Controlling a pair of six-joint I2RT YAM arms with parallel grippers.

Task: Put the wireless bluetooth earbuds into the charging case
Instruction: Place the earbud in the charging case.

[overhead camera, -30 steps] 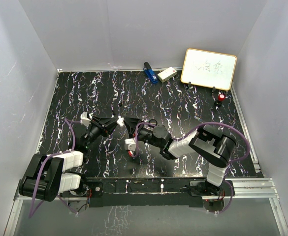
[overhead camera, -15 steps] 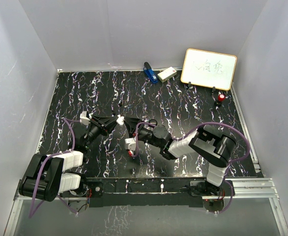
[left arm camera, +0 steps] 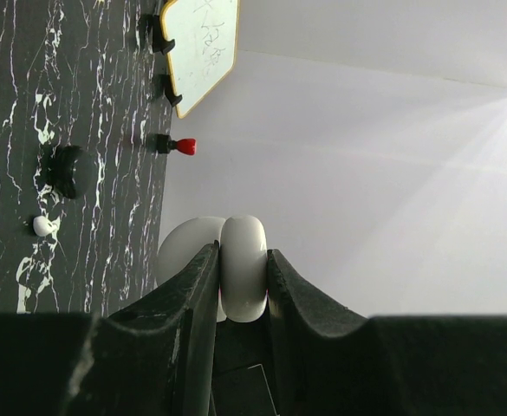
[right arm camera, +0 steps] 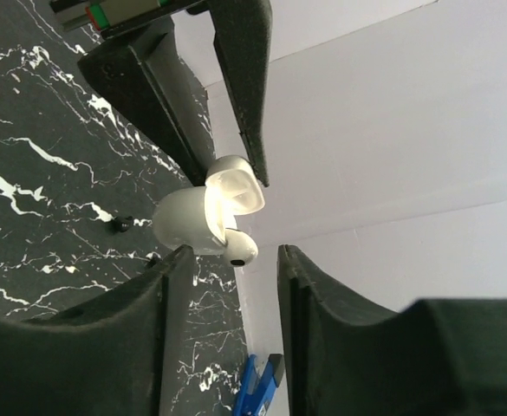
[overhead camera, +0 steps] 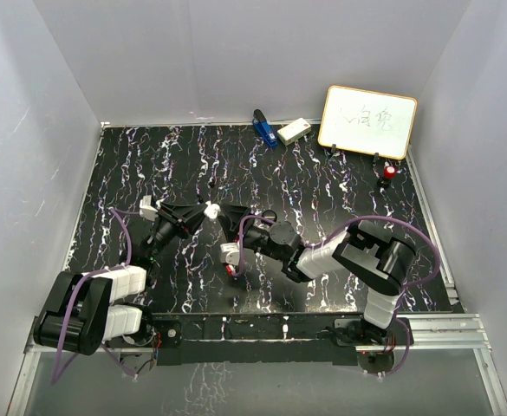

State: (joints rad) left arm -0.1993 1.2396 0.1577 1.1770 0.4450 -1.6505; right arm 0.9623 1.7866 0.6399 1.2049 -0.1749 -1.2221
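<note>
My left gripper (left arm camera: 243, 253) is shut on the white charging case (left arm camera: 243, 276), held above the black marbled table (overhead camera: 322, 186). From the right wrist, the case (right arm camera: 184, 221) has its lid (right arm camera: 238, 185) swung open, and one white earbud (right arm camera: 241, 249) sticks out of its mouth. My right gripper (right arm camera: 234, 255) is open right at that earbud, with its fingers on either side and a clear gap. In the top view, both grippers meet at the case (overhead camera: 210, 210) left of centre. A small white piece (left arm camera: 42, 226), perhaps another earbud, lies on the table.
At the back stand a whiteboard (overhead camera: 367, 121), a blue clip (overhead camera: 263, 128) and a small white box (overhead camera: 294, 131). A red-capped item (overhead camera: 389, 172) sits at the right. A black round object (left arm camera: 69, 169) lies near the small white piece. White walls enclose the table.
My right gripper has opened and let go of the earbud, which now rests in the case's mouth. The left gripper and case have shifted very little.
</note>
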